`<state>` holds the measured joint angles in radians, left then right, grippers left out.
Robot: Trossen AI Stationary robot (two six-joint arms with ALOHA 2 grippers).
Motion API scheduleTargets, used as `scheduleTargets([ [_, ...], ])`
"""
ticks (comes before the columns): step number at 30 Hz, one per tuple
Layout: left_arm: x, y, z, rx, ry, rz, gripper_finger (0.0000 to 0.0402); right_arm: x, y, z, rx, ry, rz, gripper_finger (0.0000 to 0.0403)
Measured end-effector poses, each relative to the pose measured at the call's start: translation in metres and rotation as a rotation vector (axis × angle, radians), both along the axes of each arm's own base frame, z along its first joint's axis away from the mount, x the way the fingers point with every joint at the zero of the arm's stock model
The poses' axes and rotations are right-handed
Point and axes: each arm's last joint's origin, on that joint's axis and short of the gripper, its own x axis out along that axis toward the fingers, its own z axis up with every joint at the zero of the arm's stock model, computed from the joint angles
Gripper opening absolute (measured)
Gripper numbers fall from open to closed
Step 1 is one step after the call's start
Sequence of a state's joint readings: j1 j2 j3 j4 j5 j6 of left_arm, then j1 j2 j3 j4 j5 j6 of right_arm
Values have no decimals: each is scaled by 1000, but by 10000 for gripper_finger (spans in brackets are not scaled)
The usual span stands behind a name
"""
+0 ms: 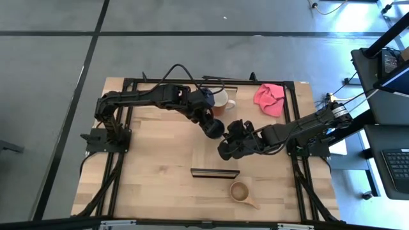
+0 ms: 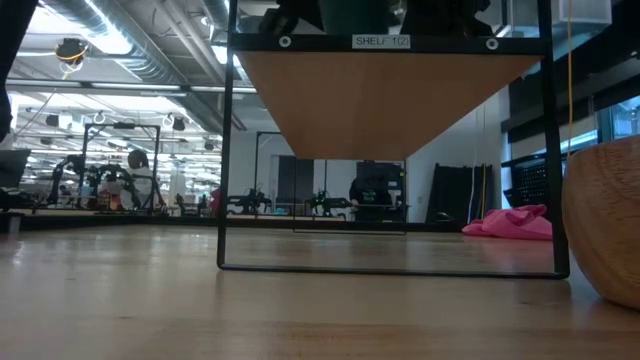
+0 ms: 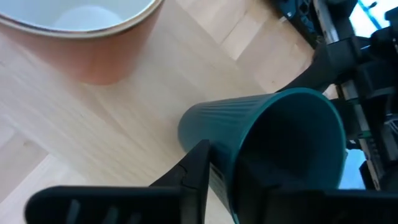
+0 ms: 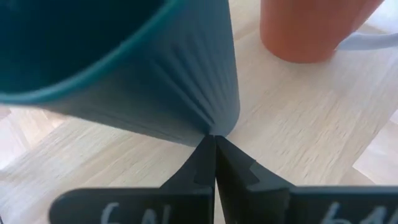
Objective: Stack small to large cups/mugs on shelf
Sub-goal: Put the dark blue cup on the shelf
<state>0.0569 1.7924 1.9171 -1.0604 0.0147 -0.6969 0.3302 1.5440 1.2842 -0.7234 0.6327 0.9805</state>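
The dark green ribbed cup [image 3: 267, 130] lies tilted on the raised light-wood shelf [image 2: 380, 95], its mouth turned toward my left gripper [image 1: 215, 130], which is shut on its rim. My right gripper [image 4: 215, 149] is shut, its tips at the cup's base. The red-orange mug [image 1: 221, 101] with a white inside stands upright on the shelf just beyond the cup [image 4: 186, 81]. The tan wooden cup [image 1: 241, 191] rests on its base on the tabletop near the near edge, clear of both grippers. My left gripper holds the green cup by its rim [image 3: 230, 155], one finger [image 3: 196, 165] outside the wall and the other inside the mouth. The cup is tilted, with its base end [image 3: 186, 130] down on the shelf board. My right gripper's shut fingertips [image 4: 205, 152] meet the lower edge of the cup's base [image 4: 214, 127], coming slanting from the near right side; whether they press it I cannot tell.
A pink cloth [image 1: 269, 99] lies on the tabletop at the far right. The shelf's black frame legs [image 2: 225, 150] stand on the table, with open room beneath the board. The shelf's dark end edge [image 1: 215, 172] faces the near side. Both arms crowd the shelf's middle.
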Motion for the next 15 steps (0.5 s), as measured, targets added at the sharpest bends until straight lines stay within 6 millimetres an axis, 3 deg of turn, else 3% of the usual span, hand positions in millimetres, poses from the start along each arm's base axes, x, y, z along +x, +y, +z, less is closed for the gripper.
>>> scheduleTargets([
  [15,2,0,2,31,-27,-11,71,0,0,-2,1,7,-11,8],
])
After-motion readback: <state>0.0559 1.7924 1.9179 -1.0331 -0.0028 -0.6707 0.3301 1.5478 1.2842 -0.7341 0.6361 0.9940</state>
